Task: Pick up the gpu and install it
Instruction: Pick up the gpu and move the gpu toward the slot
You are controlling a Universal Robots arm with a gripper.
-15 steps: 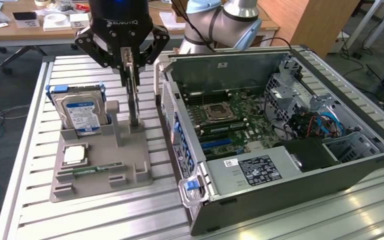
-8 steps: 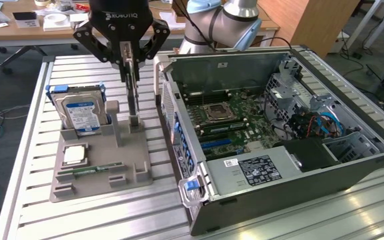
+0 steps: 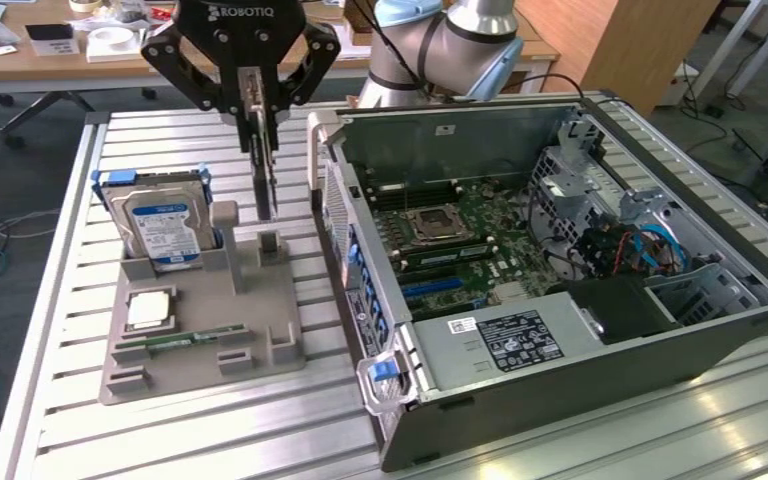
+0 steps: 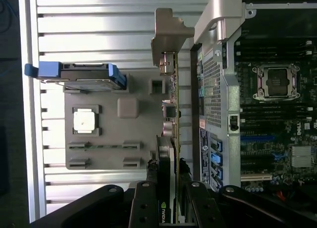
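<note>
1 gripper [image 3: 260, 105] clamps the gpu [image 3: 265, 175] above a slatted metal table [image 3: 157, 430], wooden desk [image 3: 37, 66] behind.

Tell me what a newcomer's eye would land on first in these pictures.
The black tool stands out first, clamped on the gpu, which hangs edge-on well above the grey holder tray. On the exterior view's right lies the open computer case, its motherboard exposed. A hard drive with a blue-white label stands upright in the tray, on the exterior view's left of the gpu.
</note>
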